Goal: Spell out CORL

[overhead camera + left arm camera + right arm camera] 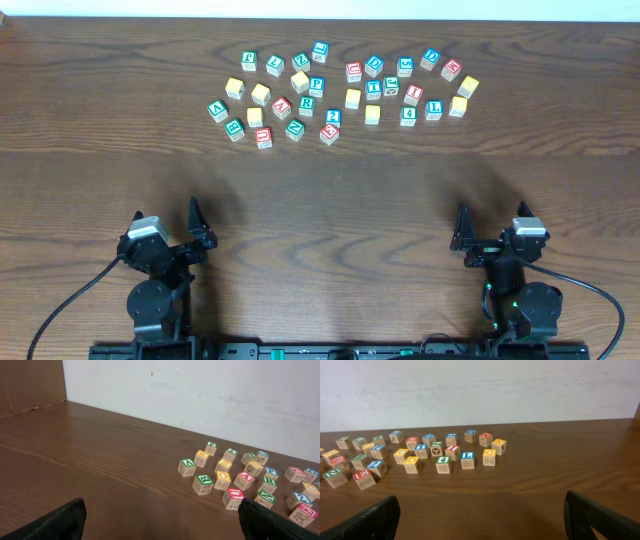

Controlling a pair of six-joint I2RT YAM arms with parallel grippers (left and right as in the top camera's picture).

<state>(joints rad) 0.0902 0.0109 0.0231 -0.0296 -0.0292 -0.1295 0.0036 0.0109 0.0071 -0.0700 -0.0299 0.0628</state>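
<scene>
The lettered blocks (352, 98) lie loose in a scattered band on the far side of the table (320, 200), roughly centred from left to right. None is lined up into a word. They are small wooden cubes with green, blue, red or yellow faces, some touching their neighbours and some a little apart.

A green R block (306, 103) sits in the left half of the scatter, near its near edge. A blue L block (433, 109) sits towards the right end. A blue block in the far row, right of centre, may be the O, but from overhead the letter is too small to be sure.

Both arms sit at the near edge, well apart from the blocks. The left gripper (166, 215) has its fingers spread wide and nothing between them. Its wrist camera shows only bare wood between the two dark fingertips, with the blocks (245, 477) further off to the right, before the white wall (200, 395).

The right gripper (493, 215) is likewise wide apart and empty. Its wrist view shows the blocks (443, 462) spread across the far left and centre.
</scene>
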